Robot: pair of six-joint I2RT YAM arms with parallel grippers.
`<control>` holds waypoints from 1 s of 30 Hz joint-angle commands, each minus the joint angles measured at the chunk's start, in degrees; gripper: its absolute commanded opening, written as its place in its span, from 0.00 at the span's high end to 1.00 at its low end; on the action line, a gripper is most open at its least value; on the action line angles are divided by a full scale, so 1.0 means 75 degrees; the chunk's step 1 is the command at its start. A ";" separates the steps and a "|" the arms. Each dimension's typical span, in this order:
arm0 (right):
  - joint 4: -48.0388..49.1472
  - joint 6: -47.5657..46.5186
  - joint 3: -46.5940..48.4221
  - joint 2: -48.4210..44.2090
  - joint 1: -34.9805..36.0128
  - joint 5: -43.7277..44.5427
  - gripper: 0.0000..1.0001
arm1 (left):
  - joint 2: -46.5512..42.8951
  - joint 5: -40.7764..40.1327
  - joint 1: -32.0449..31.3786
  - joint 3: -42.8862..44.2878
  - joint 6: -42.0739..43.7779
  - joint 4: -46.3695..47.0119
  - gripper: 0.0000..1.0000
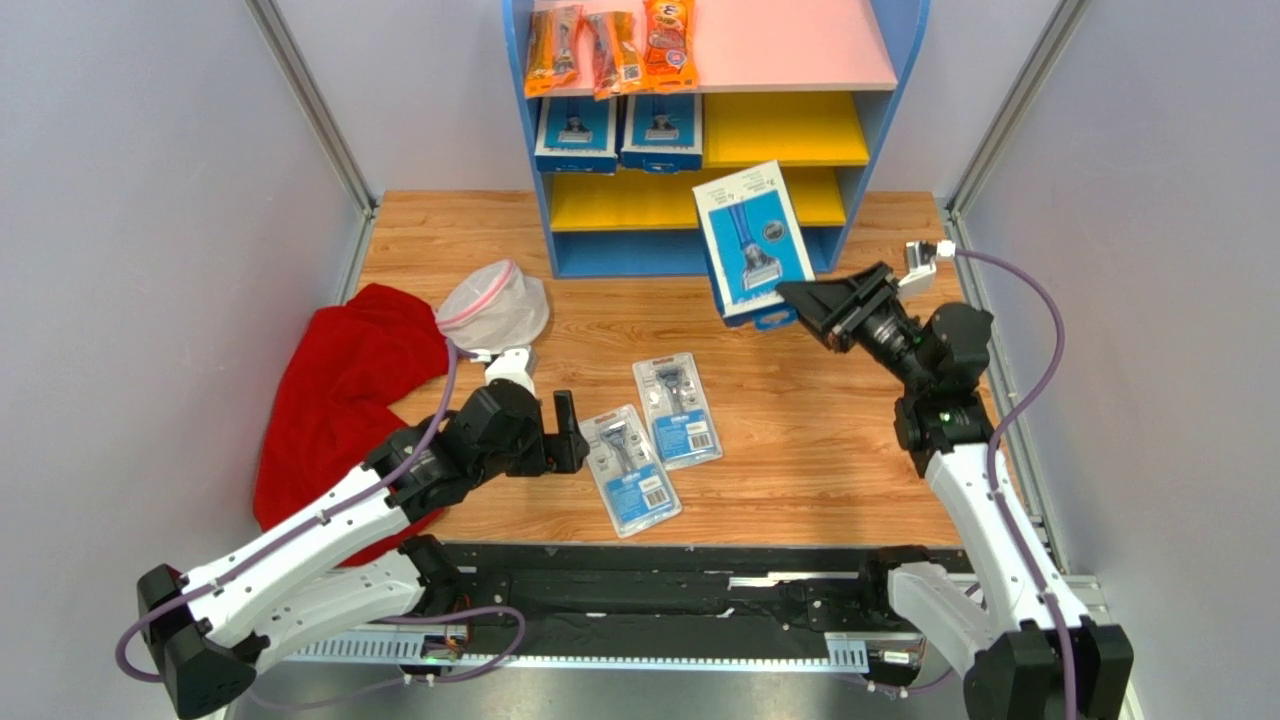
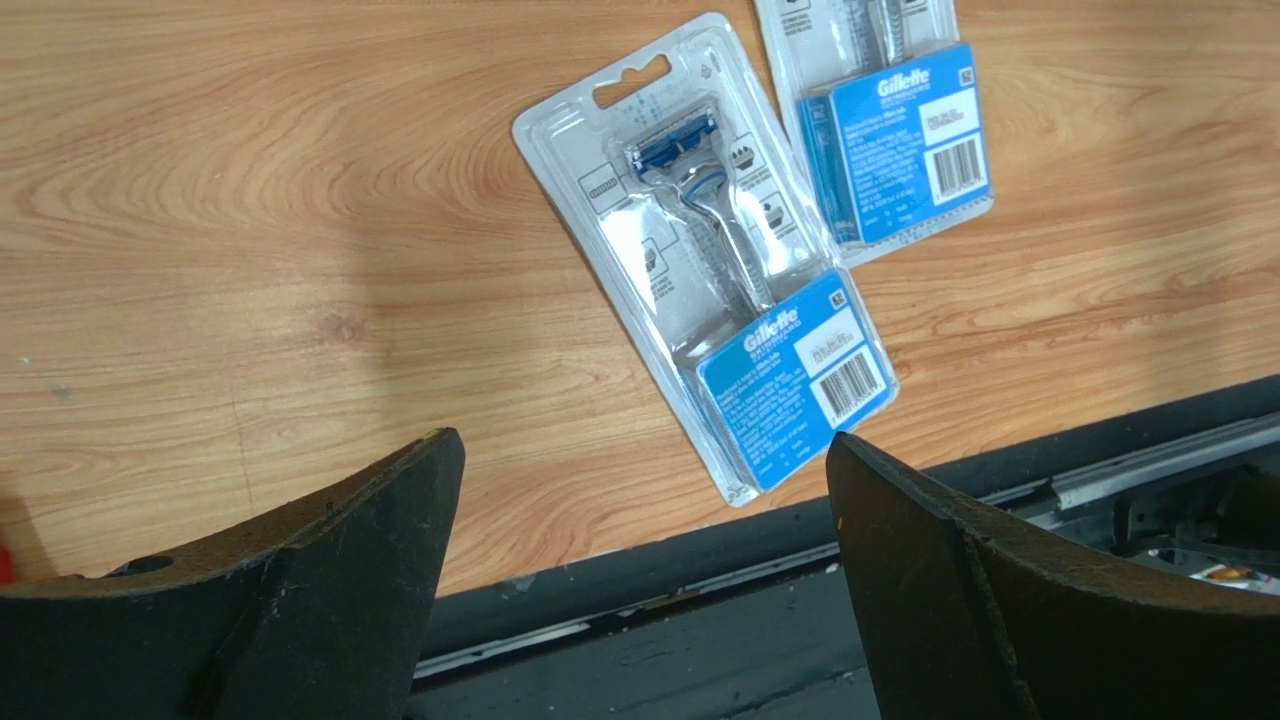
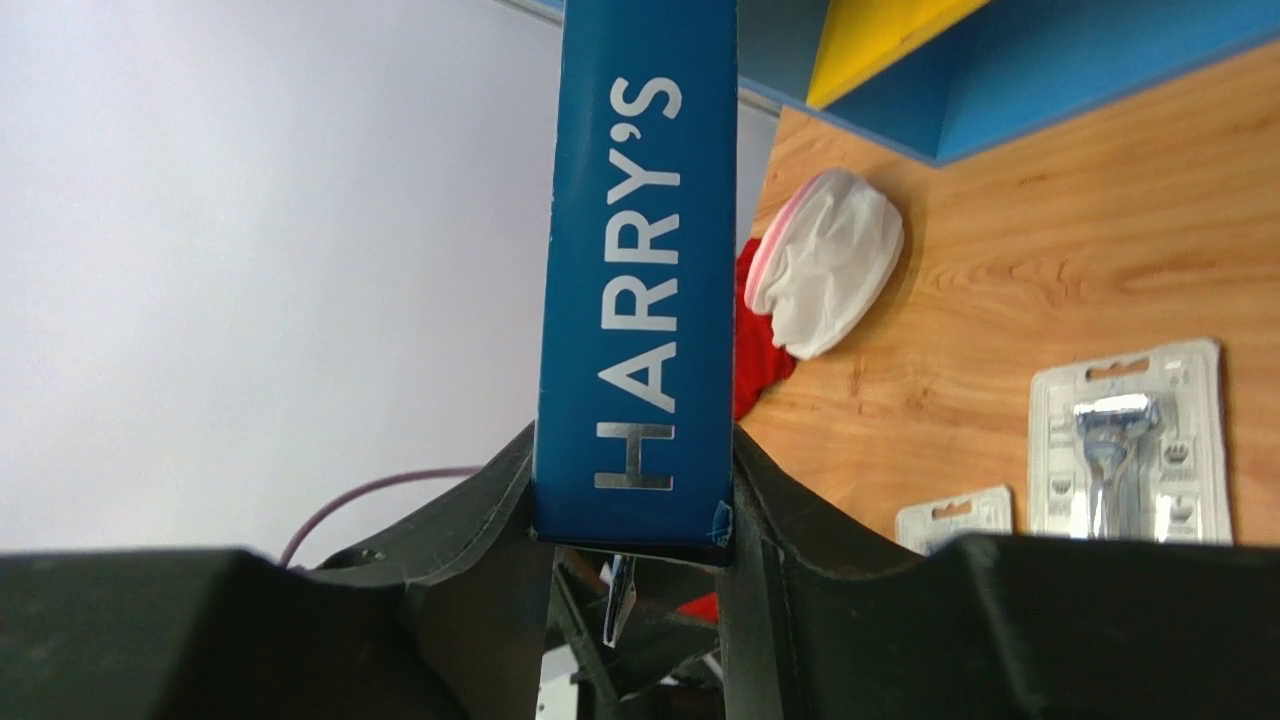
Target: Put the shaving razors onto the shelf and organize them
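Observation:
My right gripper (image 1: 792, 305) is shut on a larger blue razor pack (image 1: 751, 240) and holds it in the air in front of the shelf (image 1: 887, 150); its blue edge (image 3: 639, 270) stands between my fingers. Two more larger blue packs (image 1: 577, 132) (image 1: 663, 131) stand on the upper yellow shelf at the left. Two smaller paler packs (image 1: 630, 468) (image 1: 678, 408) lie flat on the table. My left gripper (image 1: 568, 434) is open and empty just left of them; in the left wrist view they lie beyond the fingertips (image 2: 706, 255) (image 2: 879, 120).
Three orange packets (image 1: 609, 45) lie on the pink top board. A red cloth (image 1: 338, 398) and a white bag with a pink rim (image 1: 496, 305) lie at the table's left. A black rail (image 1: 676, 578) runs along the near edge.

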 commanded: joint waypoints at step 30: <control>0.3529 0.1714 0.3935 0.5572 -0.1008 -0.0348 1.00 | -0.0727 -0.0049 0.0026 0.0426 0.0362 -0.0765 0.01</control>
